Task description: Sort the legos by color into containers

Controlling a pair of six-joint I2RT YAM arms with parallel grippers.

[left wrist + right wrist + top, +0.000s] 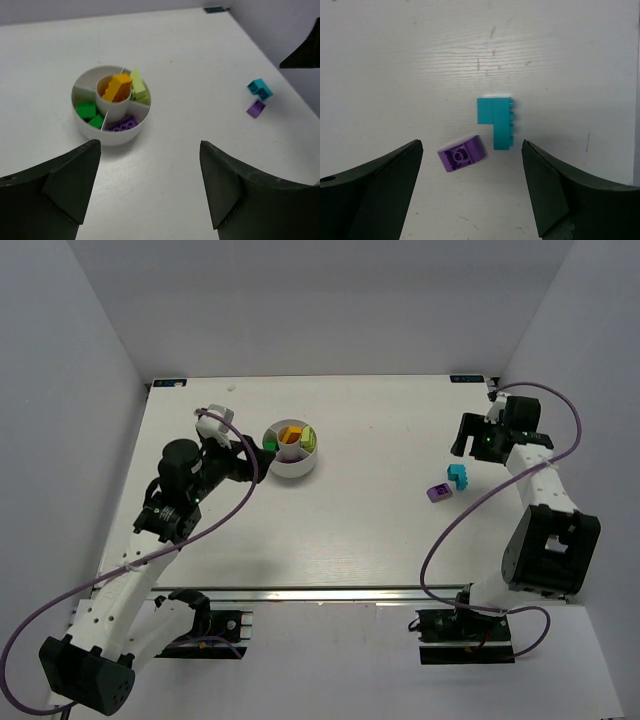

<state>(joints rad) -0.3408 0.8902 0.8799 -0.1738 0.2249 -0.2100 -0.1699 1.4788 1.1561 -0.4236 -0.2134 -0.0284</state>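
— Loose legos, where?
— On the table (pixel 380 540), well apart from the dish (pixel 112 139): cyan brick (pixel 496 120) just beside purple brick (pixel 461 155), framed by the right gripper (pixel 471 172), spread wide, empty. Purple cable (pixel 452 525) looping near.
— And the left gripper (pixel 149 170)?
— Wide too, empty, facing the dish; sorted bricks (pixel 120 86) inside.

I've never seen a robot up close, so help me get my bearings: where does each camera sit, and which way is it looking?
Top external: high above and behind the bases, looking down on the table; the left arm and right arm show whole.
Left wrist: on the left arm, looking past the open left gripper at the dish.
Right wrist: on the right arm, looking down past the open right gripper at the cyan lego and loose purple lego.
Shared: all three views show those two legos.
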